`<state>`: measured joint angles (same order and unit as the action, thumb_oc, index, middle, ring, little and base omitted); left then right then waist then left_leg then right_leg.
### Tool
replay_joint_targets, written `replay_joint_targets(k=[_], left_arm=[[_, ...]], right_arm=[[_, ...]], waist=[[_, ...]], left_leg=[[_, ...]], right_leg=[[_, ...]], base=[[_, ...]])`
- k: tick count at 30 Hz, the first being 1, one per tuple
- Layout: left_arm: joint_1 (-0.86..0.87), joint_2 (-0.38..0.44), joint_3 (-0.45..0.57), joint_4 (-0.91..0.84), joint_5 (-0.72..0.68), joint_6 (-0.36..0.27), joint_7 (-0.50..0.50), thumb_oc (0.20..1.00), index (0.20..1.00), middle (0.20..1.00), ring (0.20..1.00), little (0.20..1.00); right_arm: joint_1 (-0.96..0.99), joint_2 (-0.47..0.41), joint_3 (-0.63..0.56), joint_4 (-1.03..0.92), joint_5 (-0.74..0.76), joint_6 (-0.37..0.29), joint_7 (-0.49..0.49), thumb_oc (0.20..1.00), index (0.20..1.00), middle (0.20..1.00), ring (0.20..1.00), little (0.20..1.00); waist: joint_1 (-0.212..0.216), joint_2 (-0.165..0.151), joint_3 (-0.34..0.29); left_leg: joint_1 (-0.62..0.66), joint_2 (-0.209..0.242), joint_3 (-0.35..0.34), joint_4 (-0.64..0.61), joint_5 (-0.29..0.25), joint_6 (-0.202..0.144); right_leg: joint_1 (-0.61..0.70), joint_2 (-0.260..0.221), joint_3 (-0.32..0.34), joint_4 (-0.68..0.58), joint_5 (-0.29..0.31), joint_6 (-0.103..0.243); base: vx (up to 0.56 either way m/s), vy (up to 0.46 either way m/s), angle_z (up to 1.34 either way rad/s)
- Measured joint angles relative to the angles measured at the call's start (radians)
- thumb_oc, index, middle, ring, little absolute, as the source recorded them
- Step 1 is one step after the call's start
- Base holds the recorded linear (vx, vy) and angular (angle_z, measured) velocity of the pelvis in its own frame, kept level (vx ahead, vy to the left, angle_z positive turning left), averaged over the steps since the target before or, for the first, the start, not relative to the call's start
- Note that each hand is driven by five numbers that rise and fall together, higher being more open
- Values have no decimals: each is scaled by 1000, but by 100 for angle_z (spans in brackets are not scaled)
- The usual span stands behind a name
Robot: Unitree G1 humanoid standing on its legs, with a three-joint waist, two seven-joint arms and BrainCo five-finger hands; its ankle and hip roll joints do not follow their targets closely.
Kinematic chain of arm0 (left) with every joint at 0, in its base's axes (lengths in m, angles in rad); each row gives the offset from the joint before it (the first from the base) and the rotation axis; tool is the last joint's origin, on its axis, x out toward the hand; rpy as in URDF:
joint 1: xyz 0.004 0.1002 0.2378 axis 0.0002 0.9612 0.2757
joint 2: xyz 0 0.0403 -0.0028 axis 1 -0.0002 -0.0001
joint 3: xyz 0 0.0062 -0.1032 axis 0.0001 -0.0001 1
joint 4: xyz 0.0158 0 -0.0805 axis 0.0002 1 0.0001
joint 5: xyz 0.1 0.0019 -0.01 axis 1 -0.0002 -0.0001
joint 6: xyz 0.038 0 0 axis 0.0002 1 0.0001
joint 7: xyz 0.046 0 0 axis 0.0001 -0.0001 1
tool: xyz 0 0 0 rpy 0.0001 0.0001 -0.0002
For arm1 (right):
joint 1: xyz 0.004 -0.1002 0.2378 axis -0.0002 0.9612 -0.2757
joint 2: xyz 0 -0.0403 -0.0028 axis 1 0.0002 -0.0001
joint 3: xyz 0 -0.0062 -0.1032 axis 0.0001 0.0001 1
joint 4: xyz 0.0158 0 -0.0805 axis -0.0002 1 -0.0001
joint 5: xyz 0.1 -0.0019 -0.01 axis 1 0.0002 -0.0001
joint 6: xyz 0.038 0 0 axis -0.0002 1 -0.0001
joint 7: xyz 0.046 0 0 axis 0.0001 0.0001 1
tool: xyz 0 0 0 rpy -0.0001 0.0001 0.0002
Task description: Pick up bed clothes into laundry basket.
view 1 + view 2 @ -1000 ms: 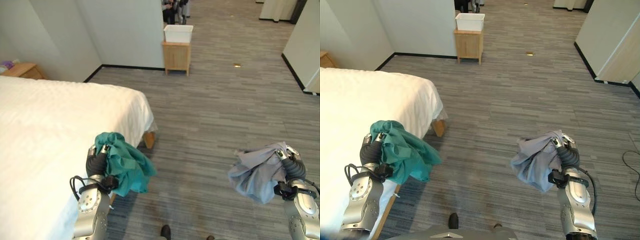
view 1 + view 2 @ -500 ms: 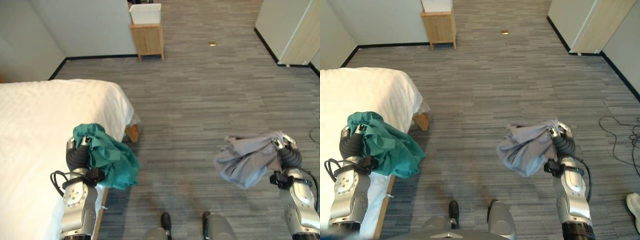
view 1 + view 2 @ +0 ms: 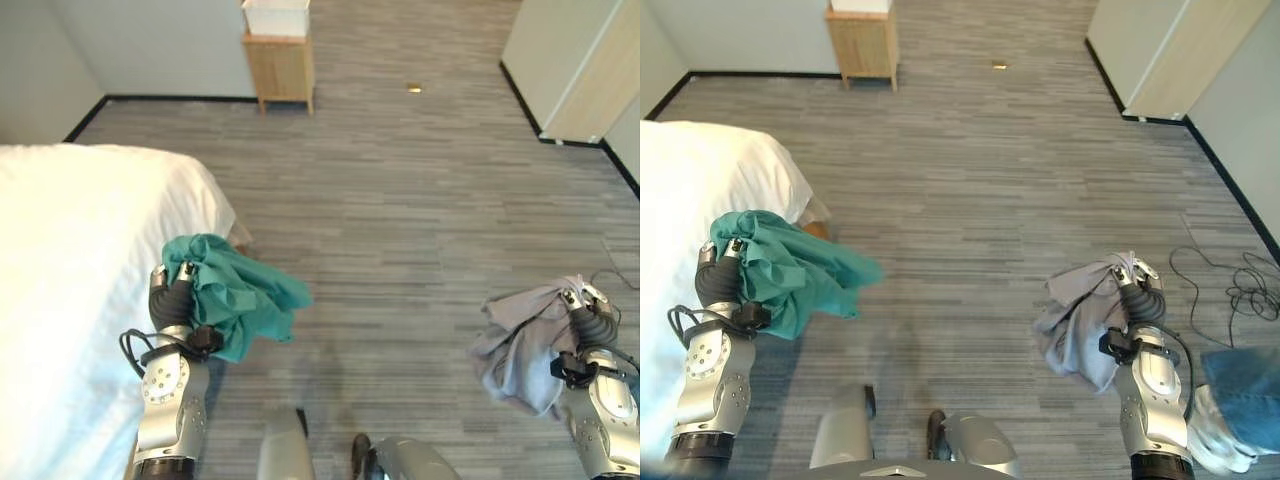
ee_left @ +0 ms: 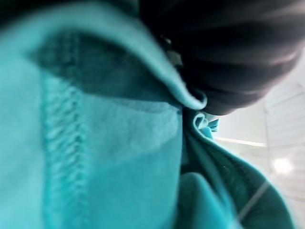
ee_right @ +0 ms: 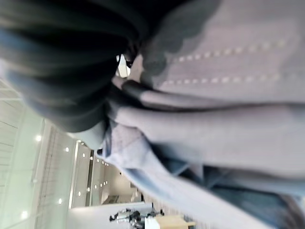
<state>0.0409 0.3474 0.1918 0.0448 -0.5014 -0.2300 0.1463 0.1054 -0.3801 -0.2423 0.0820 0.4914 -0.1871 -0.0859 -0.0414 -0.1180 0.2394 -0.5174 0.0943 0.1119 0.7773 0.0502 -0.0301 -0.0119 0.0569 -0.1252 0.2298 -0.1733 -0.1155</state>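
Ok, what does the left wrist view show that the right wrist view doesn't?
Left wrist view alone: the teal garment, its stitched seam up close, bunched against the dark ribbed cover of the left robot hand. Right wrist view alone: the grey garment, with a dotted stitch line, against the cover of the right robot hand. Shared: cloth bunched close against a dark ribbed cover, taking up most of the picture.

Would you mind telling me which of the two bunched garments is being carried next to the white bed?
The teal green garment in the left hand, beside the white bed; the grey garment hangs from the right hand over open floor.
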Motion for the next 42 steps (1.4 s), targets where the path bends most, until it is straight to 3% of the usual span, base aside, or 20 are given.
replay_joint_targets(k=[2,3,4,7,9,10,11,12,13,15,20,24,29,33,35,36,37,38,39,42], left_arm=[[10,15,3,5,-5,-3,1,200,200,200,200,200],[11,12,-9,10,-5,-5,-2,200,200,200,200,200],[17,-22,-20,12,-5,-9,-6,200,200,200,200,200],[30,-35,-25,17,-3,-4,-16,200,200,200,200,200],[53,-36,-22,13,-2,-3,-18,200,200,200,200,200],[68,-38,-15,2,-1,-3,-19,200,200,200,200,200],[80,-35,-15,-4,1,-2,-21,200,200,200,200,200],[82,-13,-13,-6,3,-3,-23,200,200,200,200,200],[72,-3,-15,-4,4,1,-17,200,200,200,200,200],[54,-12,-35,8,6,26,-16,200,200,200,200,200],[14,-16,-40,4,5,29,-20,200,200,200,200,200],[-19,-23,-48,-8,2,22,-25,200,200,200,200,200],[-29,-25,-65,102,4,28,-41,200,200,200,200,200],[9,-52,-75,124,5,30,-43,200,200,200,200,200],[12,-74,-79,126,5,33,-44,200,200,200,200,200],[-7,-87,-94,130,4,32,-40,200,200,200,200,200],[-63,-90,-124,150,3,37,-39,200,200,200,200,200],[-56,-87,-131,144,3,37,-41,200,200,200,200,200],[-35,-69,-132,137,3,44,-45,200,200,200,200,200],[-45,-59,-126,126,-5,44,-38,200,200,200,200,200]], right_arm=[[-11,0,25,2,0,0,2,200,200,200,200,200],[-4,-2,26,4,-1,-1,2,200,200,200,200,200],[-8,-35,22,3,-1,-1,2,200,200,200,200,200],[-27,-53,47,41,-8,11,1,200,200,200,200,200],[-12,-50,68,42,-14,17,10,200,200,200,200,200],[-9,-40,76,39,-17,19,11,200,200,200,200,200],[11,-41,87,26,-20,21,13,200,200,200,200,200],[26,-17,97,20,-23,24,26,200,200,200,200,200],[38,-3,110,3,-23,33,33,200,200,200,200,200],[27,7,117,-36,-23,36,47,200,200,200,200,200],[26,20,136,-88,-44,35,44,200,200,200,200,200],[84,4,132,-108,-53,29,51,200,200,200,200,200],[102,22,60,-56,-54,45,33,200,200,200,200,200],[111,21,38,-2,-55,45,26,200,200,200,200,200],[109,16,38,6,-54,42,26,200,200,200,200,200],[92,16,49,31,-49,26,26,200,200,200,200,200],[90,15,24,58,-39,28,28,200,200,200,200,200],[82,11,31,60,-38,36,27,200,200,200,200,200],[59,5,60,55,-36,36,18,200,200,200,200,200],[9,1,48,34,-12,30,0,200,200,200,200,200]], waist=[[37,13,-9],[39,29,-22],[60,86,-29],[84,116,-41],[106,106,-48],[108,114,-58],[113,138,-85],[126,96,-106],[125,29,-120],[98,14,-112],[65,77,-75],[-13,97,-69],[-58,87,-81],[-97,91,-130],[-98,112,-142],[-100,105,-135],[-58,76,-112],[-35,63,-107],[-11,44,-90],[19,7,-35]], left_leg=[[38,-75,48,-236,5,10],[65,-92,61,-371,-12,26],[92,-99,56,-549,-23,35],[117,-158,76,-700,-26,39],[155,-228,174,-668,6,118],[201,-238,215,-640,-28,224],[256,-224,195,-672,-53,299],[305,-235,158,-740,70,307],[323,-266,156,-757,45,307],[387,-275,123,-762,3,298],[556,-224,49,-784,-45,232],[576,-196,-58,-735,-174,162],[734,-172,-82,-756,-275,91],[843,-52,-95,-658,-367,-13],[799,0,-94,-524,-350,-40],[685,29,-86,-282,-302,-77],[513,61,-65,48,-56,8],[478,60,-87,146,52,14],[375,44,-136,270,0,-5],[210,-11,-87,150,-79,-3]], right_leg=[[107,9,3,-80,-10,46],[130,10,-9,-99,-74,189],[108,11,0,-63,-69,176],[223,68,67,-165,-67,86],[298,80,120,-167,-69,88],[325,116,167,-122,-72,94],[335,157,187,-73,-99,126],[311,145,186,28,-161,172],[242,103,172,205,-169,255],[94,-10,60,535,-147,278],[-131,-157,-32,741,-138,261],[-360,-147,35,336,-98,257],[-372,-189,79,-247,182,260],[-329,-147,74,-116,337,221],[-312,-93,59,-94,367,173],[-299,-69,19,-60,336,83],[-270,-58,28,-43,304,20],[-251,-53,39,-51,316,32],[-179,-24,73,-71,237,-34],[-42,-32,110,-159,196,-13]], base=[[725,34,-9],[895,5,-25],[726,-38,-27],[638,-21,-25],[544,42,-37],[379,27,-24],[463,29,-50],[666,80,-40],[633,122,-48],[553,181,-10],[460,39,31],[814,-204,95],[632,-256,36],[544,-349,26],[601,-666,-2],[712,-794,-2],[424,-435,-25],[448,-315,-63],[525,-215,-62],[404,-46,-41]])
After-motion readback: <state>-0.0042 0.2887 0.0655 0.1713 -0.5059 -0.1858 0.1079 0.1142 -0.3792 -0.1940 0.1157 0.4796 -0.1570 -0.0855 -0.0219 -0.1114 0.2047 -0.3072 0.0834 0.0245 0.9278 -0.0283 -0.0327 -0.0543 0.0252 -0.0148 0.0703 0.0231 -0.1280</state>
